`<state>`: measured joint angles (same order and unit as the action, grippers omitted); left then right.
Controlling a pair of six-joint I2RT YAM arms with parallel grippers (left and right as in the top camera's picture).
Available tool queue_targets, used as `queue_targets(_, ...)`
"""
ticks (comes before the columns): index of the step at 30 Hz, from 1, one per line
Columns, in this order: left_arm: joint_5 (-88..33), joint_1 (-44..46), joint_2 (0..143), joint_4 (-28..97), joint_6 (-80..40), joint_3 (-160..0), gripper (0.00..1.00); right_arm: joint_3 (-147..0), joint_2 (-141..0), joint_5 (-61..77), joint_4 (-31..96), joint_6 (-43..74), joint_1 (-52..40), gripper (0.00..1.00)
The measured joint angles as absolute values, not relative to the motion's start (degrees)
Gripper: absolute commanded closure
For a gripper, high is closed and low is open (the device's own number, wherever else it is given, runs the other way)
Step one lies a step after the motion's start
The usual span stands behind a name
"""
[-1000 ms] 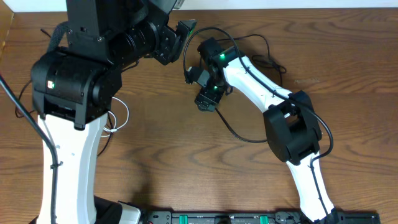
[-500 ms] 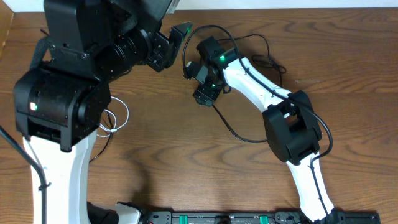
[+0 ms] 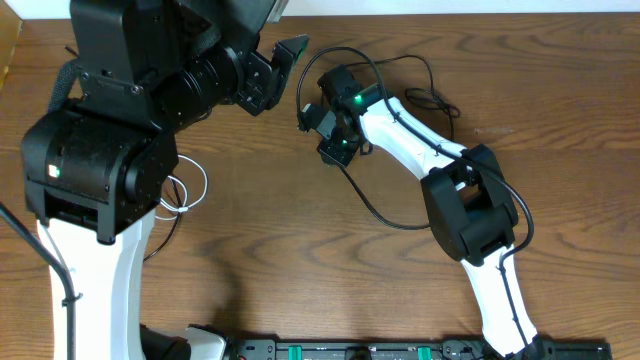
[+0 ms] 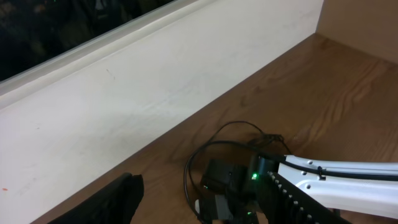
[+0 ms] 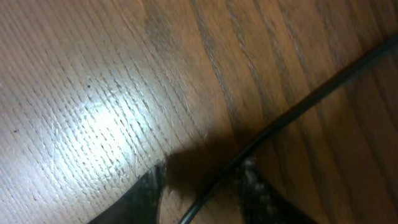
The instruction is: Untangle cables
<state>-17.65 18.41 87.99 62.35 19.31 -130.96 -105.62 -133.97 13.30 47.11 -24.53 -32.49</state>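
Two cables lie on the wooden surface (image 3: 290,290). Nearest, the white cable (image 3: 192,188) loops beside the left arm, partly hidden under it. Further out, the black cable (image 5: 292,118) curves from beside the right arm up to the right gripper (image 3: 336,150), which points down at the surface. Its jaws stand apart with the cable lying between the fingertips, not clamped. Beyond, the black cable forms a loop near the far edge. Left gripper (image 3: 288,52) hangs beside that loop; its jaws are partly open.
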Motion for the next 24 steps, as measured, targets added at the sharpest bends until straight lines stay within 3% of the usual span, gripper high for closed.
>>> queue_targets(16,-17.65,18.41,87.99,61.91,19.31,-130.96,0.36,-105.56,-133.99,13.28,44.73,-24.45,-32.49,0.7)
queue_targets(24,-17.65,18.41,87.99,61.69,19.31,-130.96,0.36,-105.56,-133.97,13.26,44.58,-24.47,-32.49,0.95)
